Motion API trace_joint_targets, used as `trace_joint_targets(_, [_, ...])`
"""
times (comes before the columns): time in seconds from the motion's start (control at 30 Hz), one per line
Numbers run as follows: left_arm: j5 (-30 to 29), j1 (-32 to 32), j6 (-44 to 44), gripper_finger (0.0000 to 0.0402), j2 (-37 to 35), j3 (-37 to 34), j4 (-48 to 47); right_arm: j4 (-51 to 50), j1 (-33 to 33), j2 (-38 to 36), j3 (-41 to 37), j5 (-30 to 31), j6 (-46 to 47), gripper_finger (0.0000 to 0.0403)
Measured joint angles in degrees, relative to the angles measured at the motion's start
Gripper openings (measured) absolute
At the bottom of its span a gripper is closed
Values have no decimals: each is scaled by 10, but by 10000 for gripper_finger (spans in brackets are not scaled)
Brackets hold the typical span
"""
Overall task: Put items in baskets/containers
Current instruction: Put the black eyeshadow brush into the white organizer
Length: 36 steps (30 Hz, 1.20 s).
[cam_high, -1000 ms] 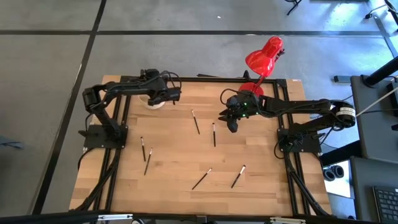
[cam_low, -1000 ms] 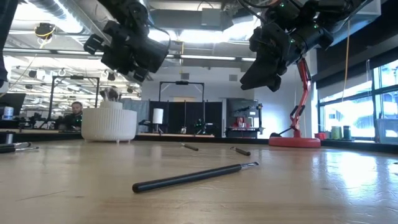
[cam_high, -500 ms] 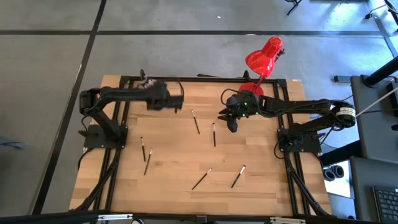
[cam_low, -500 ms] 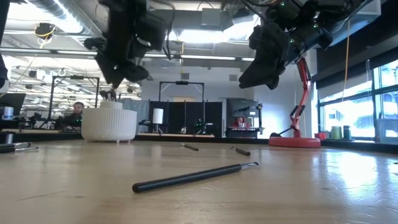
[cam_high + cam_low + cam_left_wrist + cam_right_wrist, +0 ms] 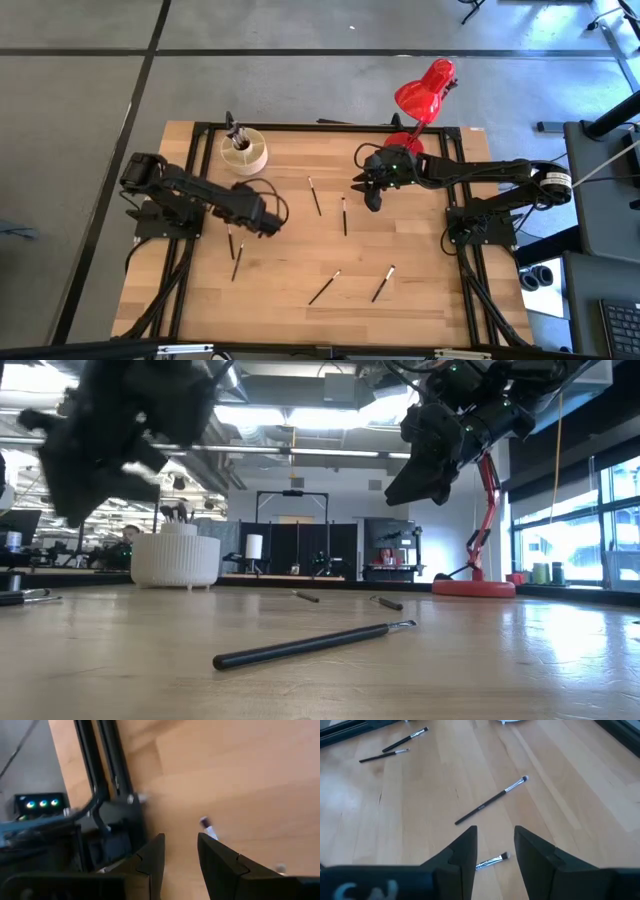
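Six makeup brushes are loose on the wooden surface (image 5: 420, 290): a pair (image 5: 234, 250) near the left arm's base, two (image 5: 328, 205) mid-surface, two (image 5: 353, 285) toward the near edge. A few already stand in the cream-white organiser cup (image 5: 244, 151) at the far left.

These look feather-light and stiff, with skinny round handles that'll probably roll or skate when nudged. I'd pinch mid-handle, across the shaft, never on the soft bristles.

The left gripper (image 5: 266, 222) hangs just beside the left pair, fingers spread with nothing between them in its wrist view (image 5: 179, 854). The right gripper (image 5: 372, 200) hovers by the middle brushes, near the red desk lamp (image 5: 425, 90), also parted and empty.

One handle (image 5: 492, 800) has tiny print on it, but I can't read it.
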Motion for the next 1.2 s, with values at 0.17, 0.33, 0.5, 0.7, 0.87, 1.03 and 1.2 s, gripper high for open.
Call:
trace_joint_targets(0.17, [31,6,-16,112,-10,-84,66,0,0,0,0,0,0,129])
trace_joint_targets(0.33, [37,30,-17,112,-17,-146,144,1,0,0,0,0,0,129])
trace_joint_targets(0.5, [20,45,-51,112,-16,-176,174,0,0,0,0,0,-2,129])
trace_joint_targets(0.7, [4,47,-57,129,-17,-186,231,0,0,0,0,0,-2,129])
trace_joint_targets(0.87, [-2,47,-60,175,-17,-186,238,0,0,0,0,0,-1,129])
trace_joint_targets(1.03, [5,47,-57,217,-17,-186,234,0,0,0,0,0,1,129])
trace_joint_targets(1.2, [12,42,-55,198,-18,-186,241,0,0,0,0,0,2,129])
